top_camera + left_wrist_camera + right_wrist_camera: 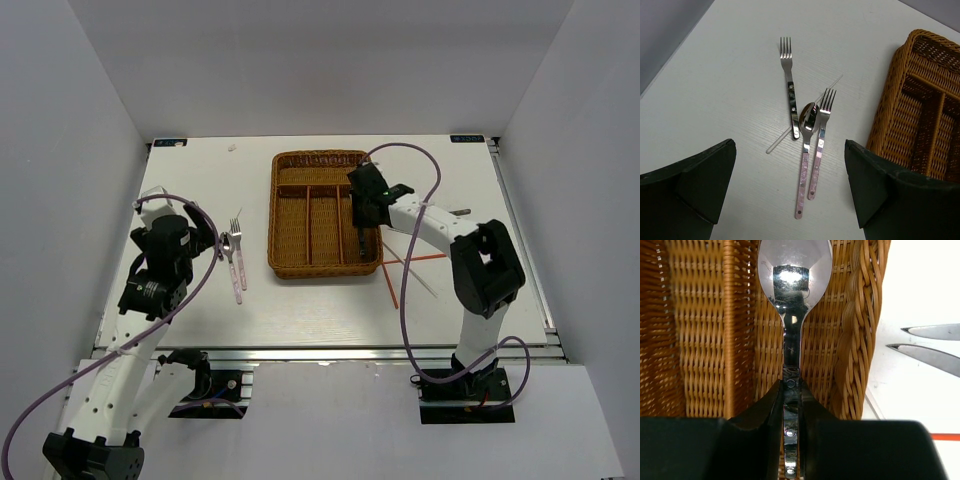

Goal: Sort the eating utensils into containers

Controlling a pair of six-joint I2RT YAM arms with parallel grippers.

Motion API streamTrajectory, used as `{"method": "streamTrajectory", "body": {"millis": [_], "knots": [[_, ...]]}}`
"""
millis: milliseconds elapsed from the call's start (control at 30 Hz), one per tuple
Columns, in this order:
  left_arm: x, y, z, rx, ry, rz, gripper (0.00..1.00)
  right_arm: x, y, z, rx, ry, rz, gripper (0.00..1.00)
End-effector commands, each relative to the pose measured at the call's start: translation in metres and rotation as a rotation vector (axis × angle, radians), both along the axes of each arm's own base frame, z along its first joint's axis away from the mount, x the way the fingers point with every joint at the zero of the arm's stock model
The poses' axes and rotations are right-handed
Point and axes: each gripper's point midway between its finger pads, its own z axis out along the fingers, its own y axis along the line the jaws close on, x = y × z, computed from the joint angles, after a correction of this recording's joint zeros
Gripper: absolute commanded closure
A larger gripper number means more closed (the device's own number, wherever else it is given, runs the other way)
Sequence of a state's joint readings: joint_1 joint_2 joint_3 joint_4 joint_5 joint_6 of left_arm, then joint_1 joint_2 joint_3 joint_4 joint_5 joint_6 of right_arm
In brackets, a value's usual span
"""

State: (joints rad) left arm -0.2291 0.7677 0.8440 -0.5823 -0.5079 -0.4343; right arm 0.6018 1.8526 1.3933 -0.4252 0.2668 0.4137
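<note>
Left gripper [790, 165] gapes wide, empty, above open table. Just ahead lie a pink-handled spoon [804, 170], pink-handled fork [819, 150], dark-handled fork [790, 90] and white chopstick [780, 141], all apart from the wicker tray [890, 100] rim. Right gripper [791, 395] pinches the dark-handled spoon [794, 275] by its handle, the bowl over the tray's rightmost narrow compartment [815, 355] — hemmed between divider [735, 340] and outer wall [860, 340].

**Wicker tray [272, 215]: access.**
- Rightmost narrow compartment: taken up by the right gripper [791, 415], clamped on a dark-handled spoon [792, 290]. The woven walls stand close on both sides.
- Other narrow compartments and wide section: open from above.
- Left of tray: dark-handled fork [790, 90], pink-handled spoon [805, 150] and pink-handled fork [820, 140] lie under the wide-spread left gripper [790, 145].
- Right of tray: crossed red chopsticks [392, 285], and knives [935, 331] near the rim.
</note>
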Motion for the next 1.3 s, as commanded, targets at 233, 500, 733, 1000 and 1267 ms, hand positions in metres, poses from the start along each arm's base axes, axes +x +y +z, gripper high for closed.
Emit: {"method": "streamTrajectory", "body": {"millis": [233, 500, 733, 1000, 1267], "knots": [[0.001, 0.002, -0.005, 0.008, 0.009, 0.011, 0.02, 0.021, 0.009, 0.010, 0.031, -0.044, -0.043, 0.52], [0.006, -0.006, -0.053, -0.070, 0.151, 0.055, 0.02, 0.015, 0.004, 0.072, 0.086, -0.149, -0.026, 0.11], [0.016, -0.031, -0.141, -0.202, 0.355, 0.084, 0.04, -0.032, -0.002, 0.115, 0.214, -0.248, 0.096, 0.11], [0.035, -0.049, -0.190, -0.250, 0.419, 0.049, 0.30, -0.056, -0.018, 0.111, 0.179, -0.260, 0.148, 0.11], [0.031, -0.048, -0.209, -0.210, 0.491, 0.030, 0.45, -0.063, -0.022, 0.094, 0.163, -0.234, 0.156, 0.11]]}}
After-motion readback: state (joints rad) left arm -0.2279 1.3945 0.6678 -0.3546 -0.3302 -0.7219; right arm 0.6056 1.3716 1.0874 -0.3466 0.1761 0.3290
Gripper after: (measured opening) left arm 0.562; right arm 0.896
